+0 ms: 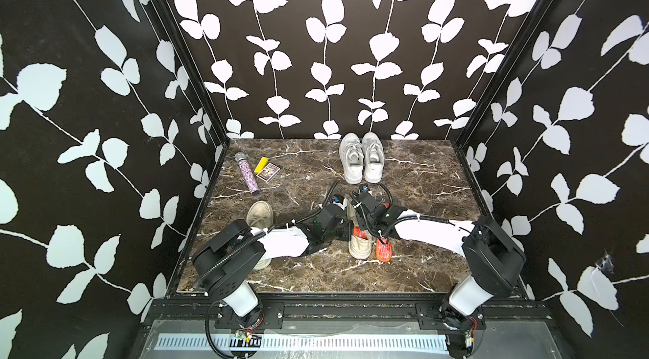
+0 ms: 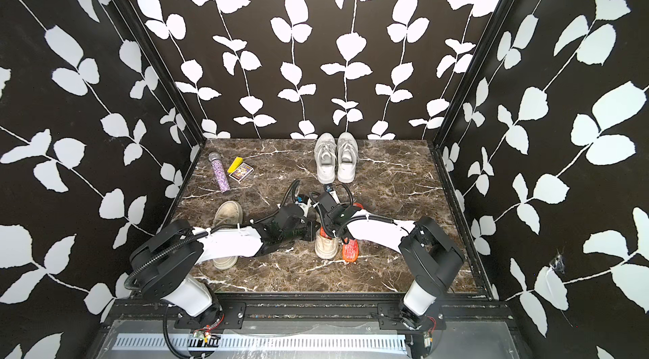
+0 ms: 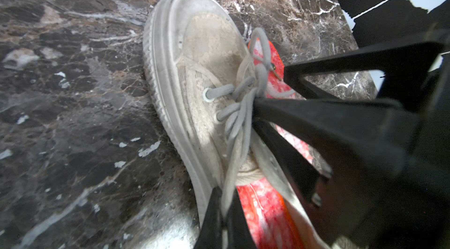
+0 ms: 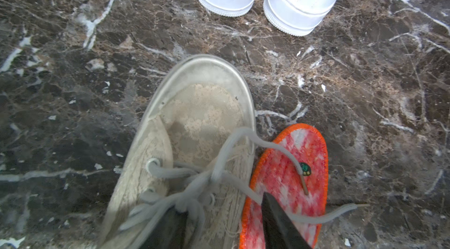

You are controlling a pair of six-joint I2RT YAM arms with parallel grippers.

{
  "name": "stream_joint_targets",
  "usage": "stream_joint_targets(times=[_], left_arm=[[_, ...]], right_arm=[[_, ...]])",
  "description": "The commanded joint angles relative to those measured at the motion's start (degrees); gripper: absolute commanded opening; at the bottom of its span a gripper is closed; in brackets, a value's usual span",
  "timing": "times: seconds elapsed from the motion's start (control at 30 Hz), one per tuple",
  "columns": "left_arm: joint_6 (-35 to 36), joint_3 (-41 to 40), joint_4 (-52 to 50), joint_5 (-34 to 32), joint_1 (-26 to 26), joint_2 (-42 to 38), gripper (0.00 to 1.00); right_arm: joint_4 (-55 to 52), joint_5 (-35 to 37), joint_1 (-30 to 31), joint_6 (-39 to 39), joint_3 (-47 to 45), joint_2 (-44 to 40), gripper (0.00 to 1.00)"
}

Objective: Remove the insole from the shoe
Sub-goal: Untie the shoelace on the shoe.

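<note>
Orange-red and fuzzy, the insole (image 4: pixel 287 174) lies flat on the marble desk (image 4: pixel 73 89). It is out of the beige lace shoe (image 4: pixel 194 126) and just beside the shoe's right flank, near the desk's middle. A small dark round sticker (image 4: pixel 305 169) near the insole's toe carries green digits that look like 39, partly crossed by a grey lace tip. A red patch (image 3: pixel 263 211) also shows inside the shoe's opening.

The left jaws are closed, with their tips at the shoe's opening; I cannot tell whether they pinch a lace. The right jaws stand apart, one finger over the shoe and the other over the insole, clamping nothing.

Two white sneakers (image 1: pixel 361 158) stand at the far edge. The writing on a printed card box (image 1: pixel 268 173) at far left is too small to read.
</note>
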Motion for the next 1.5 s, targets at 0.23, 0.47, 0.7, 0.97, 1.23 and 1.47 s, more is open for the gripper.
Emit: stream_joint_targets(times=[0.23, 0.47, 0.7, 0.97, 1.23, 1.47], left_arm=[[-0.05, -0.6, 4.12, 3.15, -0.62, -1.44, 0.0], [0.98, 0.31, 4.19, 4.26, -0.62, -0.47, 0.0], [1.43, 0.75, 2.38, 3.38, -0.62, -0.91, 0.0], [1.69, 0.92, 0.96, 2.25, -0.62, -1.48, 0.0], [2.05, 1.52, -0.9, 1.98, -0.61, -2.08, 0.0], [1.6, 1.28, -1.3, 1.35, -0.61, -2.32, 0.0]], right_arm=[[7.6, 4.14, -0.51, 0.97, -1.34, -5.12, 0.53], [6.15, 2.65, -1.03, 2.18, 0.56, -2.91, 0.55], [10.47, -2.07, -2.41, 3.29, -3.44, -5.38, 0.64], [9.07, -4.89, -2.96, 7.18, -9.1, -7.5, 0.66], [13.02, -8.08, -4.64, 10.62, -14.89, -12.25, 0.65], [16.58, -13.8, -6.35, 10.28, -17.54, -14.3, 0.68]])
